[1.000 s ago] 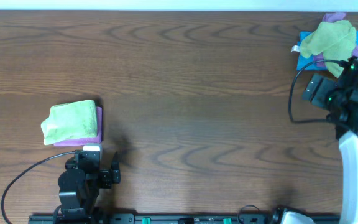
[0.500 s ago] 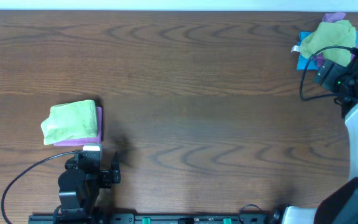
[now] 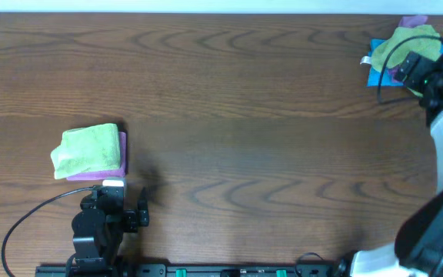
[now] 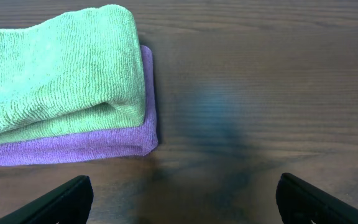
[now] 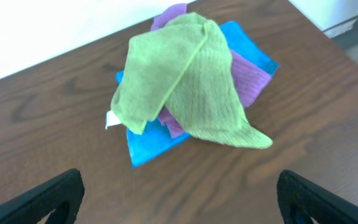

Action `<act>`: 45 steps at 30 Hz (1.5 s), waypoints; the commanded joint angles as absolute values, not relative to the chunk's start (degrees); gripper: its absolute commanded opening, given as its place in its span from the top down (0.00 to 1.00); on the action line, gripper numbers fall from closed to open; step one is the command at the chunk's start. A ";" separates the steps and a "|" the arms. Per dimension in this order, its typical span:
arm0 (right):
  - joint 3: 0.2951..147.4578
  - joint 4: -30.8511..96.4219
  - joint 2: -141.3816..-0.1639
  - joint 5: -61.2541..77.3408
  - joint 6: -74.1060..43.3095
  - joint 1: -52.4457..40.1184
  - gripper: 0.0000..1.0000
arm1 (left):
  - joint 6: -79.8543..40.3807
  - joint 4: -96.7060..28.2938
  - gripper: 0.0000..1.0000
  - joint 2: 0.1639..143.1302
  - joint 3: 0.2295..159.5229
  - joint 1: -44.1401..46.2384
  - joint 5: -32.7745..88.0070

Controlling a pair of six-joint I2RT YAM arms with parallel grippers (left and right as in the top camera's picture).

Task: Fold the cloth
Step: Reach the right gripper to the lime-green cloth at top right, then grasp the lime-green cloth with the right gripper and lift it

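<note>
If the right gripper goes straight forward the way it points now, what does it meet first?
Most likely the crumpled green cloth, centred ahead of the right gripper; depth is unclear.

1. The cloth (image 5: 185, 81) is light lime-green ribbed microfibre, not folded, crumpled into loose overlapping flaps.
2. It lies at the far right corner of the table (image 3: 221, 92), heaped on a purple cloth (image 5: 252, 81) and a blue cloth (image 5: 151, 146), with one corner trailing onto the wood.

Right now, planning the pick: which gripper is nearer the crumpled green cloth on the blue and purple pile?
Right. The right gripper hovers open before the crumpled green cloth; the left gripper is across the table, by the folded stack.
</note>
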State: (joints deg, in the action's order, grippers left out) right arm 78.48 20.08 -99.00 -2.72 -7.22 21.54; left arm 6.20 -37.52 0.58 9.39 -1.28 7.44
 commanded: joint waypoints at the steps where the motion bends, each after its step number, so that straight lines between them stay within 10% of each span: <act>1: 84.14 21.28 -104.71 -1.23 -8.21 21.96 0.01 | 5.98 -38.11 0.05 0.21 9.17 -0.97 7.25; 45: 99.85 14.00 -132.40 9.47 -19.77 21.67 0.24 | 5.98 -38.11 0.05 0.21 9.17 -0.97 7.25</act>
